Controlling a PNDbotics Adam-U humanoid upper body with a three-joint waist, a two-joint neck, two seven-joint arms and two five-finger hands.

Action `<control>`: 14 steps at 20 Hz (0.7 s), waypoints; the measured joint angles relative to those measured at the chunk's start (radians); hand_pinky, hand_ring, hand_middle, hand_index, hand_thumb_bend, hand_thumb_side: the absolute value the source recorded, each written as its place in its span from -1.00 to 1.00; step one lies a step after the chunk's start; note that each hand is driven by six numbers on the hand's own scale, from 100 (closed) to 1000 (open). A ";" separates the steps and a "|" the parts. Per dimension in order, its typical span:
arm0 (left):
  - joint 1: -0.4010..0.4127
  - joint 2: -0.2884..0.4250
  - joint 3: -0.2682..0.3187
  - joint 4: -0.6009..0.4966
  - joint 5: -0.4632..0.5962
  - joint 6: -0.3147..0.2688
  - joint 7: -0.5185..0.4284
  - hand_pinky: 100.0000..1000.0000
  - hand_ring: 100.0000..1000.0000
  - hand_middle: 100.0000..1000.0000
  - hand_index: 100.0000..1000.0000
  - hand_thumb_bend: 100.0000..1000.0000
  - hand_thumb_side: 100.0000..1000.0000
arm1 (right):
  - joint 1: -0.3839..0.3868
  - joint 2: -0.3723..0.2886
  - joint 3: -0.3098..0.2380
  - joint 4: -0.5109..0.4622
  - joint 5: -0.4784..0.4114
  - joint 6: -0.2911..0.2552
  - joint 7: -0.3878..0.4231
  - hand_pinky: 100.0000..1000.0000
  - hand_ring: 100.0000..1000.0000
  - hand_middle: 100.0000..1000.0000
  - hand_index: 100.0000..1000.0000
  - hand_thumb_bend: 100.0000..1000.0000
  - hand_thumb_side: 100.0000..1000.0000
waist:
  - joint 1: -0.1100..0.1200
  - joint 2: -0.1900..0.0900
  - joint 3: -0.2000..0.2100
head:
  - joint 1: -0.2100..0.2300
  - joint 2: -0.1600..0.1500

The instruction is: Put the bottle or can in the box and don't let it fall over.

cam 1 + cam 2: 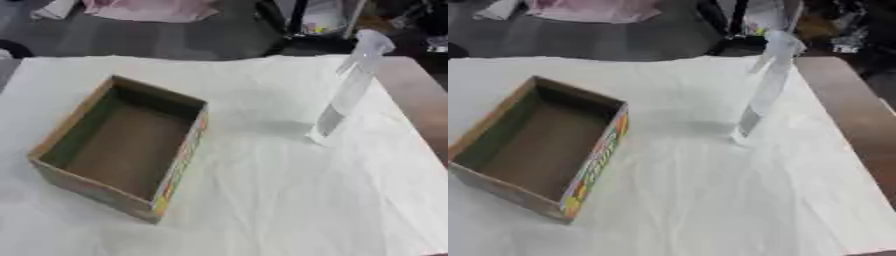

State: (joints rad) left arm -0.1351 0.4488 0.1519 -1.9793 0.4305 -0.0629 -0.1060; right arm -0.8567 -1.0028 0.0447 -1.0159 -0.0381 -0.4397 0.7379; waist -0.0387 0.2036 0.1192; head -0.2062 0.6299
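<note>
Where the white cloth (289,200) covers the worktop (846,107), two items are on record. Item one: an open cardboard box (122,145), rectangular, brown inside, set askew on the left half of the cloth with one corner towards the near edge; its right outer wall carries coloured printing in orange, yellow and green, best seen in the right eye view; its interior shows only bare brown floor and shadowed walls. Item two: a tall, slim, clear bottle (350,87), pale and translucent, standing upright on its base on the right part of the cloth, well apart from the box and outside it; its top widens slightly and reaches up past the far edge of the cloth against the dark background; a faint shadow lies on the cloth to its left. Cloth: wrinkled, with shallow creases running from the bottle's base towards the near side; it leaves a strip of brown worktop bare along the right edge. Background, far side: dark floor, a pale pink and white heap (149,9) at upper left, dark stand legs (284,25) at upper centre. Neither of the robot's hands appears in either eye view, so the state of the fingers cannot be told.
</note>
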 measured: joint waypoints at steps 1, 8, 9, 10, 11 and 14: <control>-0.001 0.000 0.000 0.000 0.000 -0.001 0.000 0.14 0.03 0.09 0.62 -0.94 0.52 | -0.007 0.005 0.000 0.006 0.002 0.000 0.000 0.73 0.82 0.91 0.75 -0.30 -0.36 | 0.000 0.001 0.002 | -0.004 0.000; -0.005 0.000 0.000 0.000 0.000 -0.004 0.001 0.13 0.03 0.09 0.62 -0.94 0.53 | -0.030 0.023 0.005 0.027 0.016 0.002 0.002 0.74 0.85 0.95 0.78 -0.09 -0.36 | 0.000 0.006 0.007 | -0.029 -0.008; -0.005 0.000 0.000 0.000 0.000 -0.005 0.002 0.13 0.03 0.09 0.62 -0.94 0.53 | -0.032 0.023 0.005 0.027 0.017 0.002 0.002 0.76 0.87 0.97 0.80 0.02 -0.38 | 0.000 0.006 0.006 | -0.031 -0.008; -0.005 0.000 0.000 0.000 0.000 -0.005 0.002 0.13 0.02 0.09 0.62 -0.94 0.53 | -0.032 0.023 0.005 0.027 0.018 0.002 0.002 0.76 0.88 0.98 0.81 0.03 -0.38 | 0.000 0.006 0.006 | -0.032 -0.008; -0.005 0.000 0.000 0.000 0.000 -0.005 0.002 0.13 0.02 0.09 0.62 -0.94 0.53 | -0.032 0.023 0.005 0.027 0.019 0.002 0.002 0.78 0.90 1.00 0.82 0.10 -0.39 | 0.000 0.007 0.005 | -0.033 -0.008; -0.005 0.000 0.000 0.000 0.000 -0.005 0.002 0.13 0.02 0.09 0.62 -0.94 0.53 | -0.032 0.023 0.002 0.029 0.011 0.001 0.001 0.79 0.91 1.00 0.83 0.14 -0.42 | 0.000 0.008 0.005 | -0.033 -0.008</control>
State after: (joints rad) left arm -0.1400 0.4487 0.1518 -1.9793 0.4304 -0.0679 -0.1040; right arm -0.8890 -0.9801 0.0465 -0.9871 -0.0272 -0.4391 0.7384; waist -0.0384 0.2118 0.1237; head -0.2396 0.6222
